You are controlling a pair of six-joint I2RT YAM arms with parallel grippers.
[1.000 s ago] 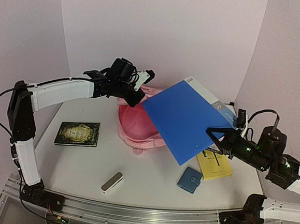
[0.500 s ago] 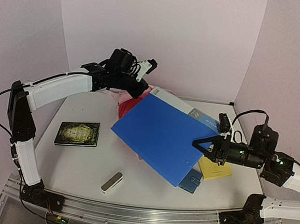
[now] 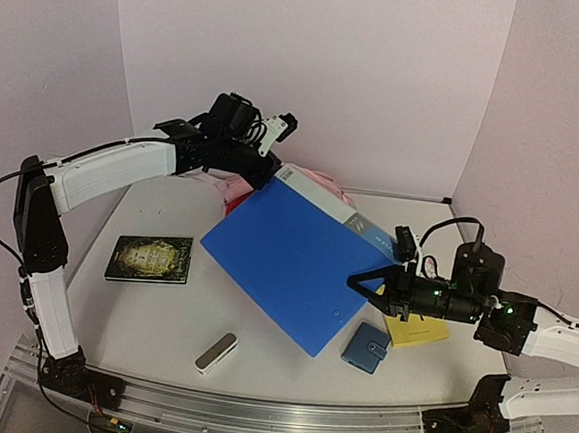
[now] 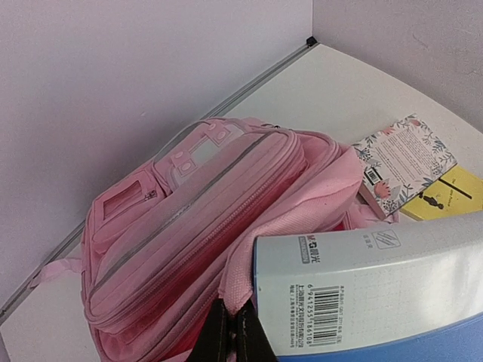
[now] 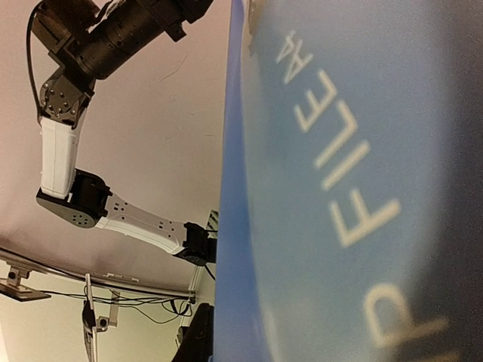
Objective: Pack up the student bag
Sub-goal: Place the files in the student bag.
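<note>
Grippers first: left gripper (image 4: 232, 323) has its fingers pressed together, pinching the pink fabric rim at the mouth of the student bag (image 4: 196, 226), one large soft pink fabric backpack with pale grey strips and zip pockets. The bag lies at the back of the white table (image 3: 151, 316), close to the rear wall; in the top view it is mostly hidden. Right gripper (image 3: 363, 282) is clamped on the near corner of one flat blue plastic file folder (image 3: 286, 261), held tilted. The folder's pale far end sits at the bag mouth, just beside the left fingers; can't tell if it is inside. Folder print reads "FILE" and "A4" in the right wrist view. Its pale end carries a barcode label, digits too small to read. On the table: one dark book with a gold ornamented cover (image 3: 149, 258) at left, one white bar-shaped object (image 3: 216, 352) near the front, one small blue wallet with a snap (image 3: 366, 347), one yellow booklet (image 3: 416, 329) touching it. One floral-cover notebook with a barcode (image 4: 407, 162) lies beside the bag, text unreadable.
</note>
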